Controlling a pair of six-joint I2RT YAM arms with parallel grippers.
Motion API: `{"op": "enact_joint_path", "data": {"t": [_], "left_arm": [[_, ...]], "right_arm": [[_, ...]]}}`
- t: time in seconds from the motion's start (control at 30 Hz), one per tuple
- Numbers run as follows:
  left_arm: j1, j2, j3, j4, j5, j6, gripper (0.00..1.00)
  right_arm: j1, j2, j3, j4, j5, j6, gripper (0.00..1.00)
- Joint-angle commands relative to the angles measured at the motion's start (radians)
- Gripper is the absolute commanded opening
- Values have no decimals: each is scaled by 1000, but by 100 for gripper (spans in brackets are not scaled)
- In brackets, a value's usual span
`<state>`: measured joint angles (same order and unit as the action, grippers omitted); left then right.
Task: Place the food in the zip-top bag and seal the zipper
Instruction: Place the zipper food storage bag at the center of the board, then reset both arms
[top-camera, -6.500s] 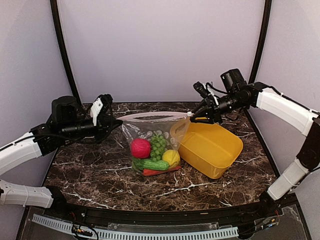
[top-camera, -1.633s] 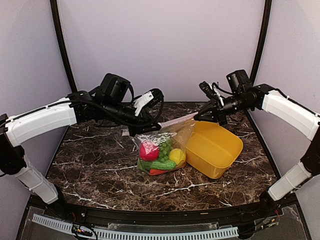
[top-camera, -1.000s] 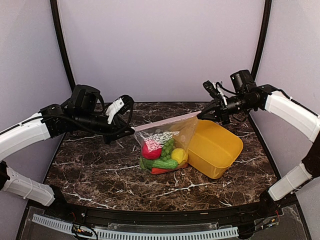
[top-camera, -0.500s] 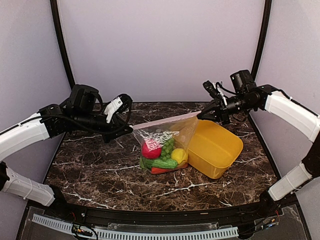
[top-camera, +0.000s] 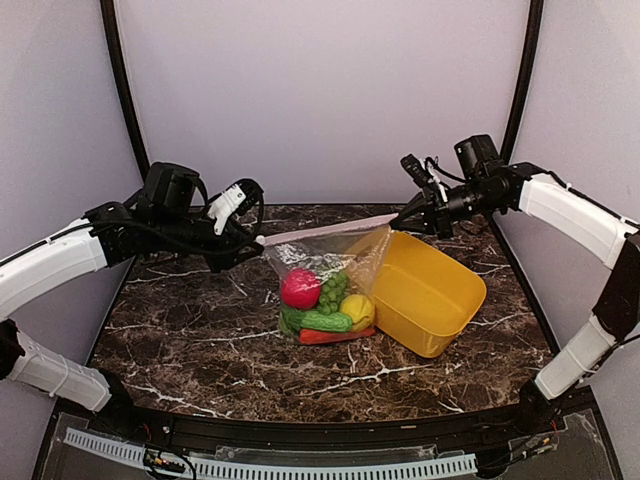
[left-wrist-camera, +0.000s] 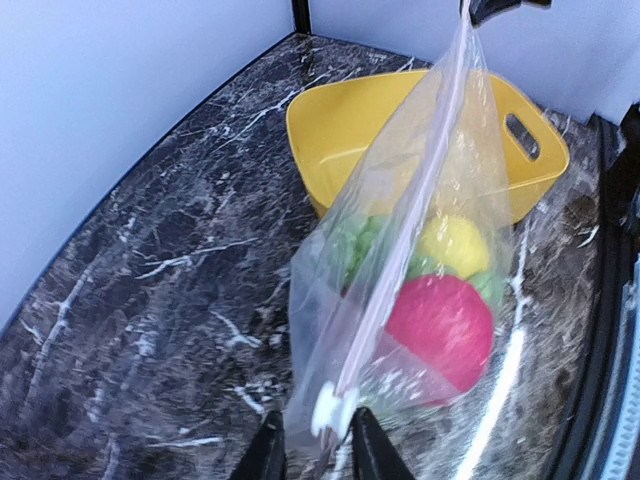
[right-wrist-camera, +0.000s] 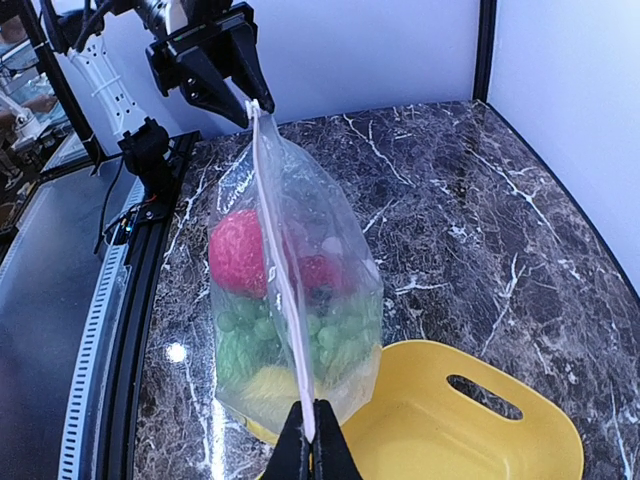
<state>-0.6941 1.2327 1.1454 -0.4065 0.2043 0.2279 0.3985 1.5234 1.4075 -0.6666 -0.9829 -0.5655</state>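
The clear zip-top bag (top-camera: 352, 258) hangs stretched between my two grippers above the table. It holds the food: a red ball (top-camera: 300, 288), green grapes (top-camera: 333, 290), a yellow lemon (top-camera: 357, 310), a cucumber (top-camera: 325, 322) and a carrot (top-camera: 338, 336). The pinkish zipper (top-camera: 325, 231) runs along its top edge. My right gripper (right-wrist-camera: 312, 432) is shut on the strip's right end. At the left end, my left gripper (left-wrist-camera: 315, 420) stands open, its fingers either side of the white slider tab (left-wrist-camera: 333, 408).
A yellow basket (top-camera: 440, 300) lies on the marble table (top-camera: 180, 330) right of the bag, with the bag's right side leaning over its rim. The enclosure walls stand close behind and at both sides.
The left gripper's jaws have parted around the slider tab. Both grippers and the bag's top edge have risen a little. Before that, the left gripper moved left along the zipper.
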Motion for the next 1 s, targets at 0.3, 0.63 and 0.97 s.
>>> {"op": "enact_joint_path", "data": {"t": [0.3,0.63,0.97], "left_arm": [[20,-18,60,56,-43,-59,76],[20,-150,75,73,-295,-54,99],[77,-93,10,136,-718,-52,99]], "right_arm": [[-30,-16,154,-95,57,8,57],[-185,-110,146,104,388,252,99],[-212,-173,20,243,685,333,99]]}}
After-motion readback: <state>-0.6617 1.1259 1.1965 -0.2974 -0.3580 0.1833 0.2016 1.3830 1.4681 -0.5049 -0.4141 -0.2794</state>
